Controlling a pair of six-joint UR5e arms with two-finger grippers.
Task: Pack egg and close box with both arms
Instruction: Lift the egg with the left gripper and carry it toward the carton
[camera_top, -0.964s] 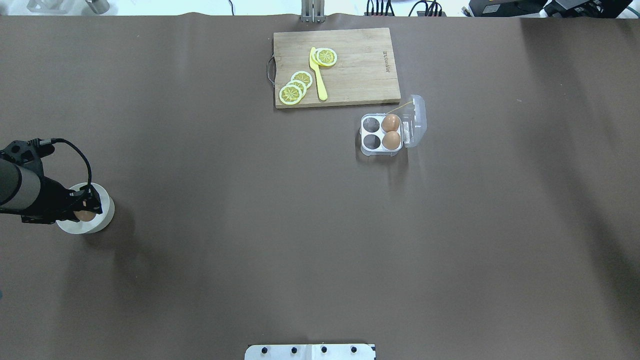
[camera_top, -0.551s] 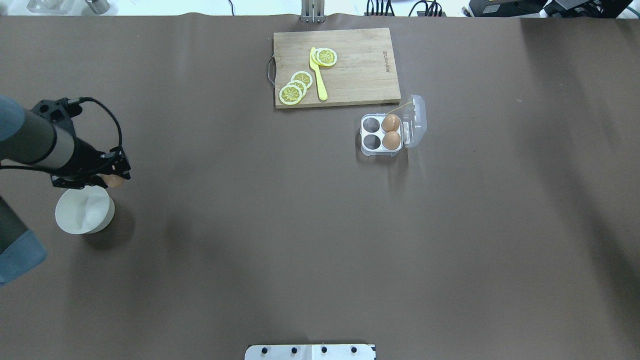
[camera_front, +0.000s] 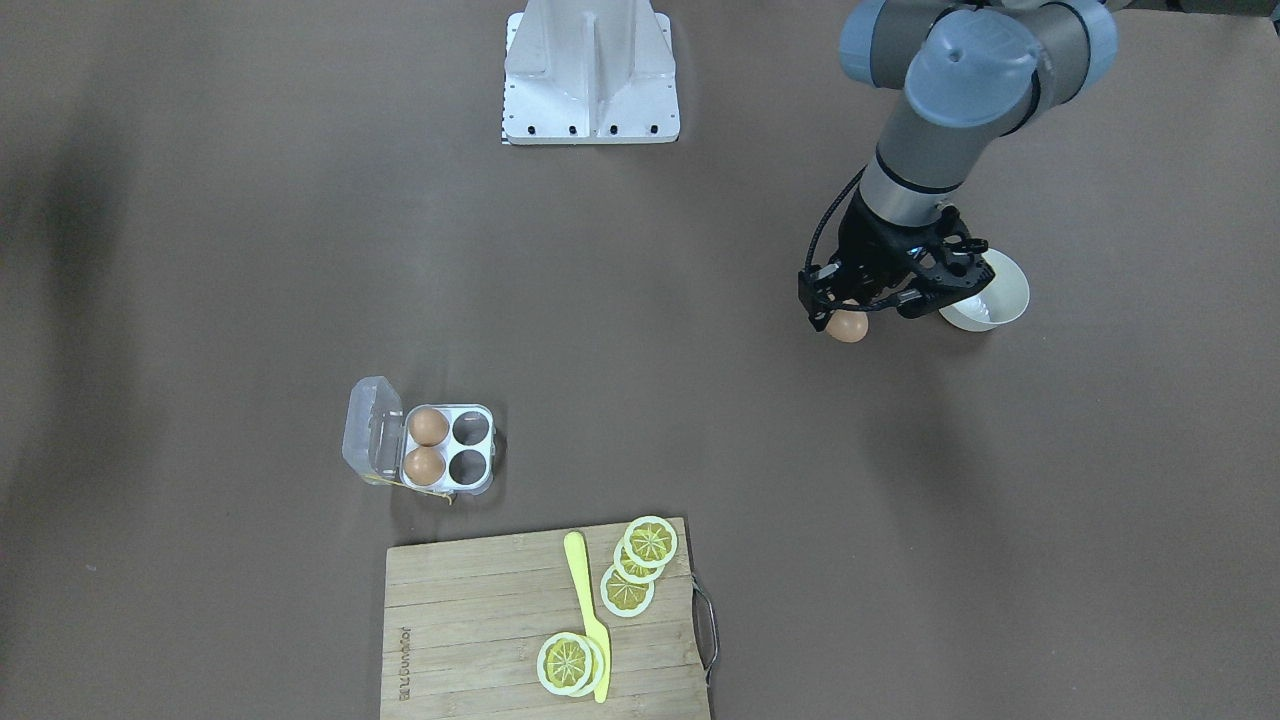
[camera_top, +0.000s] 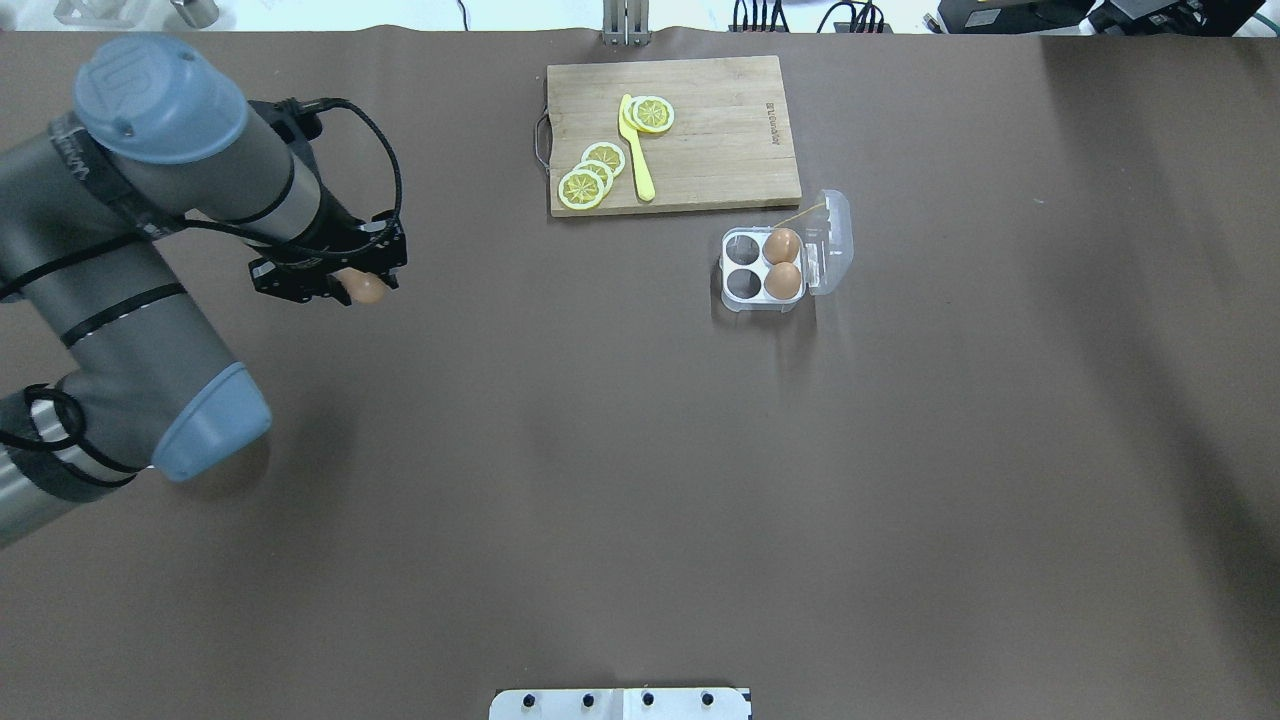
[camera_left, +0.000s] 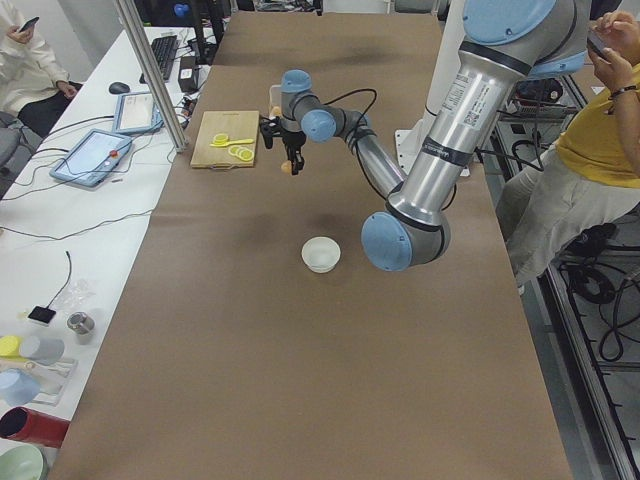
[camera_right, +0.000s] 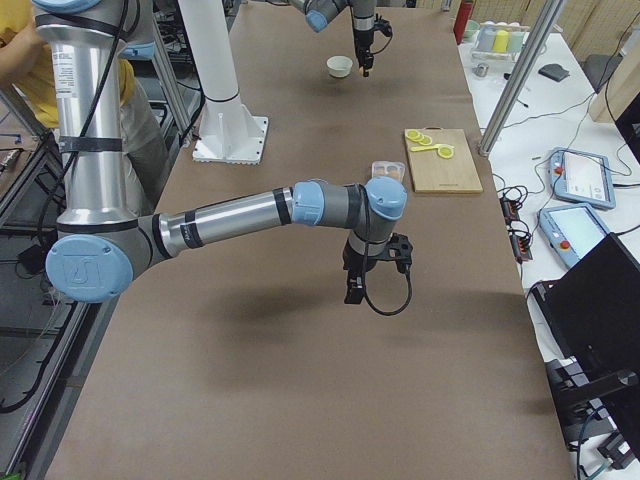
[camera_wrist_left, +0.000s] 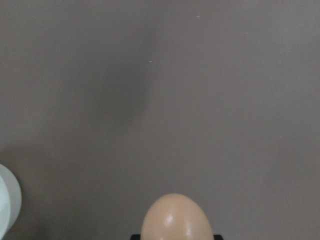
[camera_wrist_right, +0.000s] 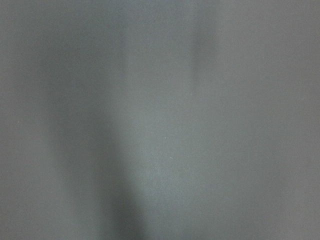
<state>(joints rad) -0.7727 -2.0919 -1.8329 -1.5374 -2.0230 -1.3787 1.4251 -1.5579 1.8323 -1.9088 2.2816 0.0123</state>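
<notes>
Egg (camera_front: 850, 328) is pinched between the clenched fingers of the left gripper (camera_front: 846, 312), its lower half poking out below the black tips, held above the brown table (camera_front: 640, 250) just beside the white bowl (camera_front: 1008, 298). In the overhead view the box (camera_top: 727, 268) lies far off to the right, near the cutting board (camera_top: 720, 150), with its lid (camera_top: 835, 235) open, two other eggs (camera_top: 782, 246) in its right-hand cells and the left-hand cells empty. The right gripper (camera_right: 355, 287) hangs over the table, and I cannot tell whether its fingers are parted or closed.

Bare table (camera_top: 560, 330) between left pincer (camera_top: 363, 288) and box (camera_top: 760, 304); 2 cells (camera_top: 742, 285) free; cutting board (camera_top: 720, 150) beside box.
</notes>
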